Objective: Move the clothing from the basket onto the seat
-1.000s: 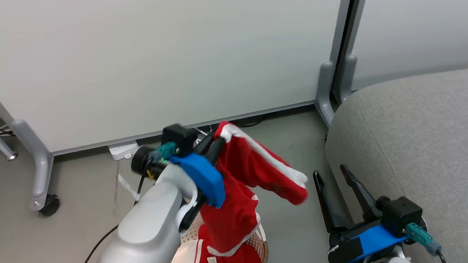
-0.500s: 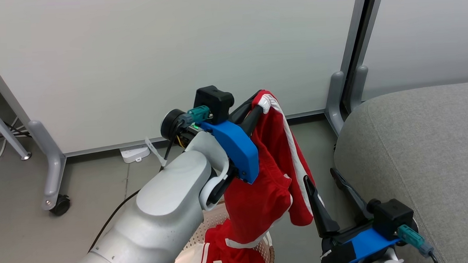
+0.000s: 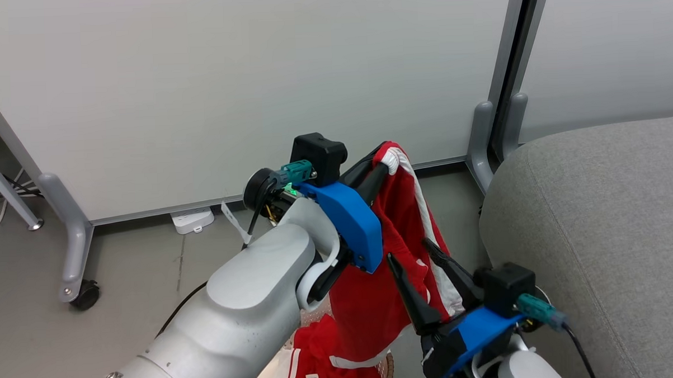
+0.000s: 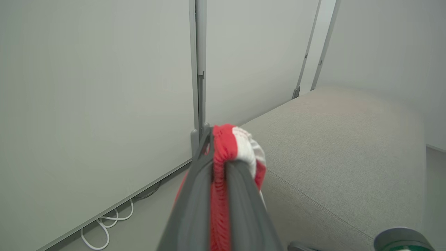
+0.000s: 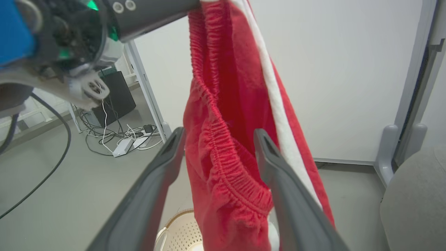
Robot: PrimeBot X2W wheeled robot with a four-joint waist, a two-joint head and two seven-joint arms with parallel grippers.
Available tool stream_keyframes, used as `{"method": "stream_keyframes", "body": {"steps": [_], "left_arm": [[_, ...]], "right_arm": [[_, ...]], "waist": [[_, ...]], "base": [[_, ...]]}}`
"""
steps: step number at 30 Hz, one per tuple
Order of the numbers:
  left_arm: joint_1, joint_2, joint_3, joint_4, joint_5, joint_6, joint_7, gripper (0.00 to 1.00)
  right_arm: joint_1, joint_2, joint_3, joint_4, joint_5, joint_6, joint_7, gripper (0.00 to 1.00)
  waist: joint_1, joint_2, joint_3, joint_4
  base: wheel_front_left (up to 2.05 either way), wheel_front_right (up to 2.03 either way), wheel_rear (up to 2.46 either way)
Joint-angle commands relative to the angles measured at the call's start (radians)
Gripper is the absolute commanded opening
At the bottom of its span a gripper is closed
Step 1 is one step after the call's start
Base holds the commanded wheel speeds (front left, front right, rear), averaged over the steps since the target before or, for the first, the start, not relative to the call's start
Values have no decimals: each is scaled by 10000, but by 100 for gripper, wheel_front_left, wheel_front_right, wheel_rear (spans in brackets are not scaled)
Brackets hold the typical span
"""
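Clamping a bunched corner of the shorts (image 3: 400, 209), my left gripper (image 3: 381, 164) has its two fingers squeezed together on the cloth. My left wrist view makes this plain: the left gripper (image 4: 219, 157) pinches a red knit strip with a white wad bulging past the tips. My right gripper (image 3: 410, 252) is spread wide. In the right wrist view, the right gripper (image 5: 219, 136) has the gathered elastic waistband hanging between its fingers. I cannot tell whether either finger touches the fabric.

The head view places both arms: my left held high, my right lower and just beside the hanging cloth. It also shows the shorts dangling in the air over the basket (image 3: 385, 367), where a second red garment (image 3: 320, 352) with a white stripe and a small tag lies. My right wrist view gives the basket (image 5: 181, 232) as a cream perforated patch under the cloth, and shows a power strip (image 5: 122, 148) and loose cables (image 5: 104, 134) on the floor (image 5: 62, 195). My left wrist view looks the other way, across the seat (image 4: 341, 139), broad grey fabric with a seam, standing against the pale partition panel (image 4: 97, 104).

The shorts (image 5: 226, 87) are bright red and limp, folded lengthwise, with a ruffled elastic edge and a white stripe running down one side. The seat (image 3: 595, 213) is off to my right, apart from the cloth.
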Motion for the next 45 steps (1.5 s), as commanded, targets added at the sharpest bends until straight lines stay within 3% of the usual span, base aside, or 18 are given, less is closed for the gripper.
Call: {"method": "stream_keyframes", "body": {"steps": [1,14,15,16,17,25,45], "left_arm": [[-241,23,-133,-86,-129,61,-83,0],[-766,23,-1222,-570,-1140,352,-397,0],[-786,24,-1289,-579,-1213,364,-420,0],[-795,24,-1347,-578,-1276,369,-443,0],[-809,21,-1402,-577,-1338,382,-468,0],[-881,23,-1678,-342,-1651,429,-578,0],[-951,22,-1968,-103,-2087,427,-749,0]], "right_arm": [[-431,-26,176,327,-58,-7,127,100],[-3054,-22,1373,3249,948,-7,23,100],[-3155,-26,1480,3422,1026,-7,6,70],[-3247,-29,1544,3570,1038,-7,-23,14],[-3327,-29,1655,3723,1021,-7,-42,0],[-3284,-25,1774,4399,1224,-7,-480,0],[-3212,-25,1569,4491,1015,-7,-693,0]], "waist": [[0,0,-12,21],[0,0,-91,313],[0,0,-96,314],[0,0,-101,311],[0,0,-107,309],[0,0,-149,152],[0,0,-246,-177]], "base": [[0,0,0],[0,0,0],[0,0,0],[0,0,0],[0,0,0],[0,0,0],[0,0,0]]}}
